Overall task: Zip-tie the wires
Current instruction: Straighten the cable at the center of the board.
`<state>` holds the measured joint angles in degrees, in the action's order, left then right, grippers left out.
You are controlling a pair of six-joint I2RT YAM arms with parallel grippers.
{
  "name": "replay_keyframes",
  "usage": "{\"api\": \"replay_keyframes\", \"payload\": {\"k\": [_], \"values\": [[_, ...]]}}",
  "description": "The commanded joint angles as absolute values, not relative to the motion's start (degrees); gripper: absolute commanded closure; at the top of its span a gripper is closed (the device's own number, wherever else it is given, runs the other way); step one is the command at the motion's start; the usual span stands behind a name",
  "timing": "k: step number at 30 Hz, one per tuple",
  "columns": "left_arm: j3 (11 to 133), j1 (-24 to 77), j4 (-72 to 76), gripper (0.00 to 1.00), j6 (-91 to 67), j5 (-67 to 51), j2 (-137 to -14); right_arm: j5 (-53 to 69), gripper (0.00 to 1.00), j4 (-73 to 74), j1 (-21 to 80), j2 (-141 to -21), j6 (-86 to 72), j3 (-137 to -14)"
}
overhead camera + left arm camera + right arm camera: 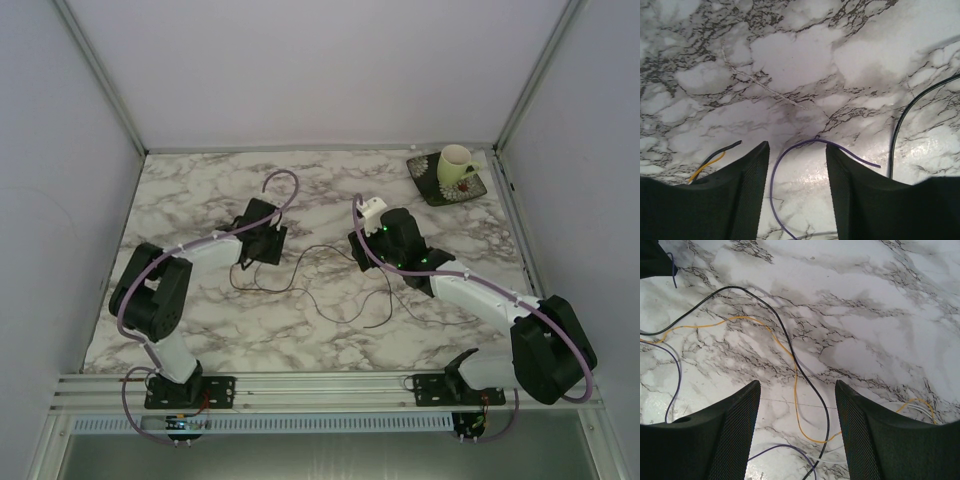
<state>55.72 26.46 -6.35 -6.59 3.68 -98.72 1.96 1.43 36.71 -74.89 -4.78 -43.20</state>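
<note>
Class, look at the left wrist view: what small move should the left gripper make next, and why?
Probably close on the purple wire: its loop lies between the left gripper's parted jaws, not yet pinched, with the black wire outside them.

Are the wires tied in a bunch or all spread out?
Spread out: the wires lie in loose, separate loops on the table, with no tie around them.

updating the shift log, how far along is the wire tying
Nothing looks done: the wires lie loose and spread on the table, no zip tie visible. In hand: the left gripper straddles the purple wire, jaws apart, not gripping; the right gripper hangs open over the yellow wire. Left: gathering, bundling and tying them.
</note>
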Motion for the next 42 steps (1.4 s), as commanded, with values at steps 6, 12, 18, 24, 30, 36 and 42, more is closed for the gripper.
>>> {"api": "replay_keyframes", "payload": {"k": [6,12,18,24,30,36,42], "values": [[56.6,26.9,-7.8,0.64,-4.7,1.7,-102.7,1.2,0.39,1.8,36.2,-74.0,-5.2,-43.2],[55.7,26.9,-7.7,0.94,-5.7,3.3,-100.6,1.6,0.39,2.1,36.2,-74.4,-5.4,-43.1],[55.6,26.8,-11.3,1.00,-7.7,8.9,-94.8,2.4,0.39,2.0,36.2,-75.5,-6.4,-41.9],[57.1,26.3,-17.5,1.00,-9.5,16.6,-90.2,2.6,0.39,1.8,36.2,-75.9,-6.5,-41.1],[58.2,24.9,-25.6,1.00,-12.0,23.4,-87.7,2.7,0.39,1.8,36.2,-76.1,-6.6,-40.8],[55.0,22.7,-27.8,1.00,-14.2,27.1,-85.7,2.8,0.39,1.8,36.2,-75.8,-6.7,-40.2],[54.2,20.9,-25.5,1.00,-13.3,27.4,-87.9,2.5,0.39,1.8,36.3,-75.4,-7.0,-39.6]]}}
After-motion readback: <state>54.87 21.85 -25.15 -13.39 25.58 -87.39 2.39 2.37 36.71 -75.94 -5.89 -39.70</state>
